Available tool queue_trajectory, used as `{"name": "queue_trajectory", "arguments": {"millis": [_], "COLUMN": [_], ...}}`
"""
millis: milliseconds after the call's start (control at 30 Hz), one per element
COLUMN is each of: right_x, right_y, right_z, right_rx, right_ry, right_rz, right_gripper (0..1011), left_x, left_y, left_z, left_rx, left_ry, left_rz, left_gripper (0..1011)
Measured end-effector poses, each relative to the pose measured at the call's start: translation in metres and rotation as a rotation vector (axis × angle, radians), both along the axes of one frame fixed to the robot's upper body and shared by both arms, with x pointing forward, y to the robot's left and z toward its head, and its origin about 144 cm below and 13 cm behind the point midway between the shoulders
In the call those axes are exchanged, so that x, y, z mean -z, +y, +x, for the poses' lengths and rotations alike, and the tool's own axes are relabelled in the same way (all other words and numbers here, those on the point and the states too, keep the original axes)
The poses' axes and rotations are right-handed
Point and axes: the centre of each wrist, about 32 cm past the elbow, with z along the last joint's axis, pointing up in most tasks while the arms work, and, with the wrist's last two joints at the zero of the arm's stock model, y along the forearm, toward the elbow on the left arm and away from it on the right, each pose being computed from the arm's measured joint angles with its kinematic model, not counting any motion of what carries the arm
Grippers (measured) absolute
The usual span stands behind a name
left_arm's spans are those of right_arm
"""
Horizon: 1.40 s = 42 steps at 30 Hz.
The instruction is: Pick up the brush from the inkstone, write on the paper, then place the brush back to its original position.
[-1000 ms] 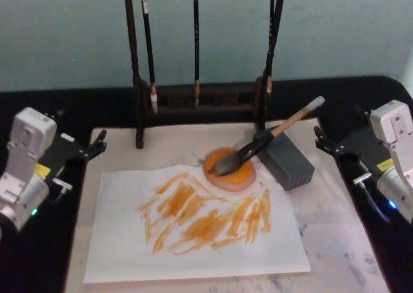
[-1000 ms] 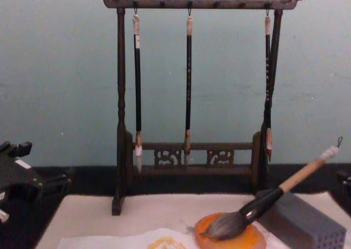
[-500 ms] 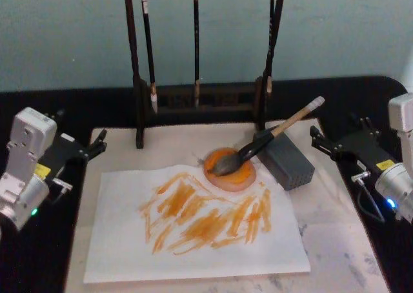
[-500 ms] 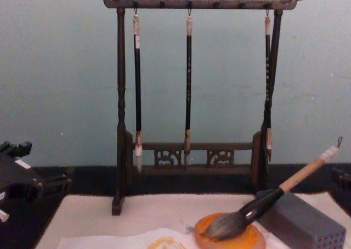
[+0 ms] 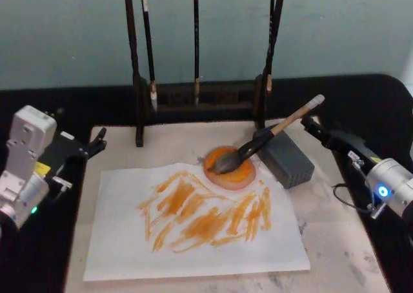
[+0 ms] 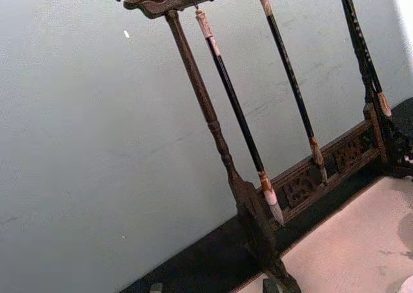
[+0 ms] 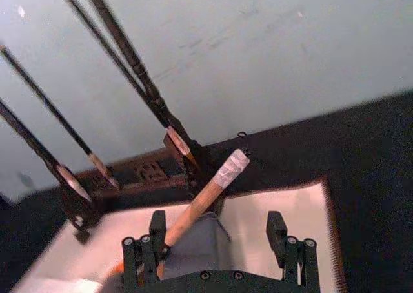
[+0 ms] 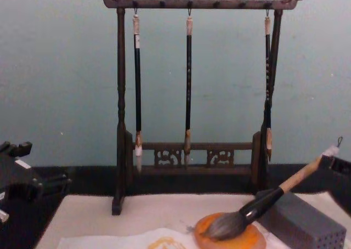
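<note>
Bristles of the brush (image 5: 259,142) lie on the inkstone (image 5: 242,177), which sits on the far right corner of the paper (image 5: 193,248). The tan handle slants up and to the right over the grey block (image 5: 290,162), its white end in the air. Orange strokes (image 5: 200,212) cover the middle of the sheet, which lies on a beige felt mat (image 5: 339,241) on the black worktop (image 5: 381,90).

From the head, the right hand (image 5: 312,125) is seen reaching in from the right, its tips just beside the brush's white end. The gap between its fingers cannot be read there. The right wrist view settles it: the right hand (image 7: 216,223) is spread wide, holding nothing. The brush (image 7: 200,199) handle runs down inside the gap, close against one of the fingers (image 7: 277,232), with the grey block (image 7: 197,244) below. Whether handle and finger touch cannot be told.

The chest view gives the side profile. There the brush (image 8: 269,198) rises from the inkstone (image 8: 247,241) at a low angle, and a dark part of the right hand (image 8: 337,164) sits right at its white end. Behind stands the rack (image 8: 121,95) with three thin brushes (image 8: 188,84) hanging.

The left hand (image 5: 95,142) is parked off the mat's left edge, fingers apart, well away from the brush
</note>
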Motion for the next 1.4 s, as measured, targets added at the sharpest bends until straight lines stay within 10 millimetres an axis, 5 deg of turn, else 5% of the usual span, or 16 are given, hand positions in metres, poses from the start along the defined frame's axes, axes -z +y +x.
{"name": "queue_trajectory", "arguments": {"millis": [533,1400], "right_x": [0.001,0.007], "right_y": [0.009,0.023], "right_z": [0.026,0.051], "right_rx": [0.006,0.006], "right_ry": [0.126,0.185], "right_rz": [0.306,0.395], "right_gripper": [1000,1000], "left_x": [0.000,0.000], "left_y": [0.000,0.000], "left_z": [0.000,0.000], "left_rx": [0.000,0.000], "left_ry": [0.000,0.000], "left_rz": [0.000,0.000], "left_gripper": [1001,1001]}}
